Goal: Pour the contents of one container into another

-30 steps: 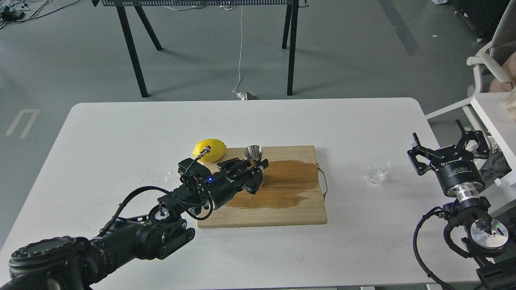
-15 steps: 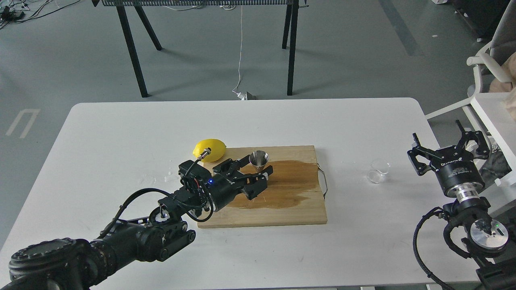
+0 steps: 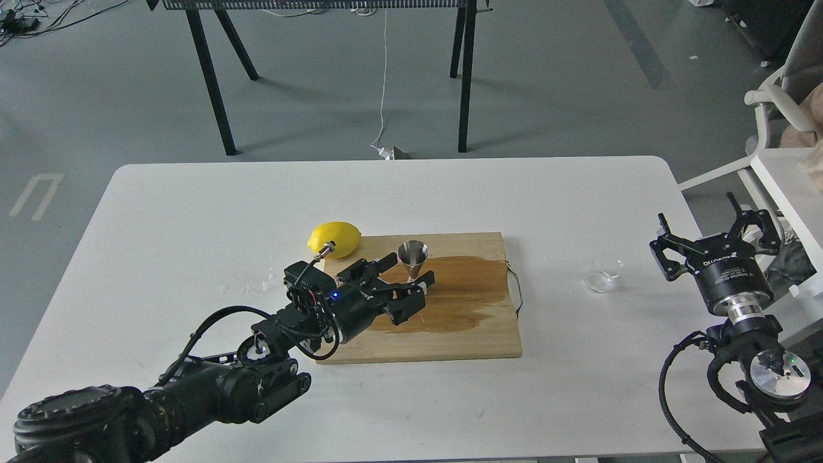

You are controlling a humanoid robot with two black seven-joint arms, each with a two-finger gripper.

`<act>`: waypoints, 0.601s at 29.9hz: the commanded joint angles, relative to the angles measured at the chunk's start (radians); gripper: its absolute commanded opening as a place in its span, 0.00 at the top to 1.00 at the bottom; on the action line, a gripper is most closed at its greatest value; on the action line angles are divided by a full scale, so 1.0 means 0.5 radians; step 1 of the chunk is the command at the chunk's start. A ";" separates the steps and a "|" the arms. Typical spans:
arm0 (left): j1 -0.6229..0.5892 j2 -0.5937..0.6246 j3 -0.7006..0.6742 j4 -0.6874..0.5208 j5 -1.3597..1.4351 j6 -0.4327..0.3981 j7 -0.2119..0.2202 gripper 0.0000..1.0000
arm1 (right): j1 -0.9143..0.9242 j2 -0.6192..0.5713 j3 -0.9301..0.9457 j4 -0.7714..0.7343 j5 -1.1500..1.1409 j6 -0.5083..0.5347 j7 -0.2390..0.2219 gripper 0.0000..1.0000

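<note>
While the jigger (image 3: 413, 256) stands upright on the wet cutting board (image 3: 463, 321), the left pincer (image 3: 404, 273) sits beside it, fingers apart and empty. Right pincer (image 3: 714, 231) gapes too, near the glass cup (image 3: 604, 272) on the counter (image 3: 193, 212); pouring seems either finished or not begun.

Left gripper (image 3: 404, 270) opens, releases jigger (image 3: 413, 255), pulls back slightly away from lemon (image 3: 334, 239); jigger now stands free on cutting board (image 3: 488, 334).
</note>
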State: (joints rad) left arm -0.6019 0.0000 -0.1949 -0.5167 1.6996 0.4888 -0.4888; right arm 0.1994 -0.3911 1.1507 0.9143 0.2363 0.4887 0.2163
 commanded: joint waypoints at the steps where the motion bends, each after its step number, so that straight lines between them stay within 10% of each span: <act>1: 0.041 0.000 -0.003 -0.001 0.000 0.000 0.000 0.07 | 0.000 0.000 0.000 0.003 0.000 0.000 0.003 0.01; 18: 0.084 0.171 -0.030 -0.209 -0.015 0.000 0.000 0.07 | -0.006 0.000 0.000 0.003 0.003 0.000 0.003 0.01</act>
State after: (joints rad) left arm -0.5694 0.0415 -0.2080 -0.5965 1.6936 0.4888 -0.4886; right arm 0.1976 -0.3898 1.1502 0.9164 0.2370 0.4887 0.2179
